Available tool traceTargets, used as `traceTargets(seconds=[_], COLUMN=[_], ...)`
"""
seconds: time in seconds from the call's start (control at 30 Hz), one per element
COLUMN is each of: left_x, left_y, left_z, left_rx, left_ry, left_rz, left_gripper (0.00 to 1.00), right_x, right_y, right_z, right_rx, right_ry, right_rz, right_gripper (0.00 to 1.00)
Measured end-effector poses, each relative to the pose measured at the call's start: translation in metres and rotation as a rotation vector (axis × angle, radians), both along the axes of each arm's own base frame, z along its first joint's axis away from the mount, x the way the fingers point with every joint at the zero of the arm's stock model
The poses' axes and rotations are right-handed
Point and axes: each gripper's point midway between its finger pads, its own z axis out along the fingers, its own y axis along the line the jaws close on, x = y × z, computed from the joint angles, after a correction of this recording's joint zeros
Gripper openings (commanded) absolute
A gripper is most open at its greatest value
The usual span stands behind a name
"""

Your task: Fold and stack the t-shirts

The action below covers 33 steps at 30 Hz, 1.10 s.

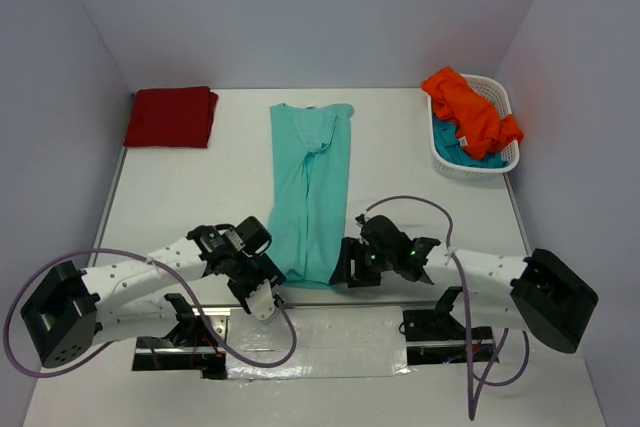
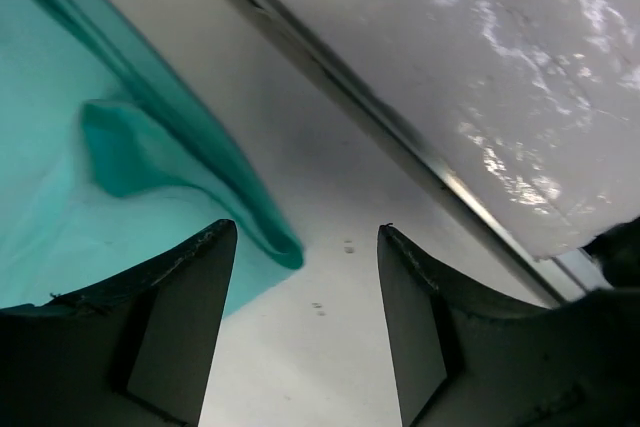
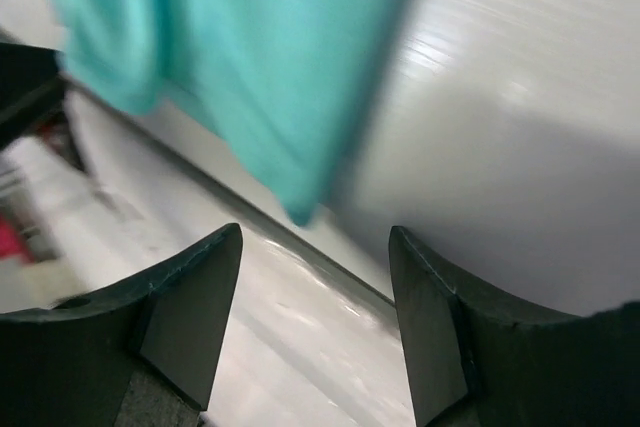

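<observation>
Just ahead of my left gripper (image 2: 305, 231) lies the near hem corner of the mint shirt (image 1: 310, 187), its tip between my two fingers and closer to the one on the shirt's side. Those jaws stand well apart and hold nothing. There is bare table (image 1: 400, 167) under them.

My right gripper (image 3: 315, 233) is at the other near corner. It is just as wide open and just as empty. The cloth edge shows ahead of the gap, though that view is blurred and I cannot tell whether a finger touches it.

Beyond my fingers the mint shirt runs away from me as one long narrow strip, sides turned in, collar at the far end. I judge the lengthwise fold done and the crosswise fold due.

The next move calls for both grippers to go down onto the two hem corners, pinch all the layers together, then carry the hem toward the collar at an even pace so the strip does not skew.

Far off to my left sits the red shirt (image 1: 170, 117), folded. Far right, the orange shirt (image 1: 465, 107) and teal shirt (image 1: 455, 144) wait in the basket (image 1: 440, 159).
</observation>
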Motion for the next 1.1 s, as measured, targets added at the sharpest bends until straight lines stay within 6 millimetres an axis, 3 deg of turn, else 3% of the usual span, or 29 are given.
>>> traceTargets(seconds=[0.17,0.27,0.37,0.47,0.53,0.63,0.77,0.9,1.0,1.03,1.1], left_x=[-0.011,-0.008,-0.001,0.006,0.013,0.02,0.029,0.034,0.033,0.032,0.029], left_y=[0.013,0.006,-0.002,-0.007,-0.012,-0.016,-0.018,-0.017,-0.016,-0.016,-0.014], left_z=[-0.015,-0.013,-0.015,-0.02,-0.019,-0.017,-0.018,-0.021,-0.023,-0.025,-0.027], left_rx=[-0.003,-0.072,-0.122,-0.121,-0.133,-0.161,-0.187,-0.185,-0.18,-0.175,-0.165], left_ry=[-0.017,-0.056,-0.085,-0.092,-0.119,-0.155,-0.201,-0.234,-0.235,-0.23,-0.215], left_rz=[-0.02,-0.016,0.007,0.028,0.037,0.048,0.078,0.08,0.065,0.061,0.056], left_gripper=[0.76,0.76,0.7,0.7,0.74,0.76,0.61,0.52,0.34,0.21,0.16], right_x=[-0.005,0.005,0.022,0.04,0.052,0.065,0.073,0.074,0.071,0.069,0.067], right_y=[-0.036,-0.036,-0.016,0.011,0.03,0.055,0.088,0.102,0.108,0.109,0.109], right_z=[0.008,0.032,0.06,0.074,0.074,0.067,0.053,0.039,0.029,0.026,0.018], right_rx=[-0.153,-0.162,-0.131,-0.092,-0.074,-0.048,0.008,0.033,0.039,0.034,0.021], right_ry=[-0.061,-0.12,-0.178,-0.208,-0.215,-0.209,-0.187,-0.166,-0.152,-0.145,-0.128], right_rz=[0.011,0.014,0.025,0.038,0.05,0.082,0.138,0.17,0.193,0.2,0.209], right_gripper=[0.61,0.55,0.44,0.32,0.23,0.17,0.13,0.1,0.02,0.0,0.0])
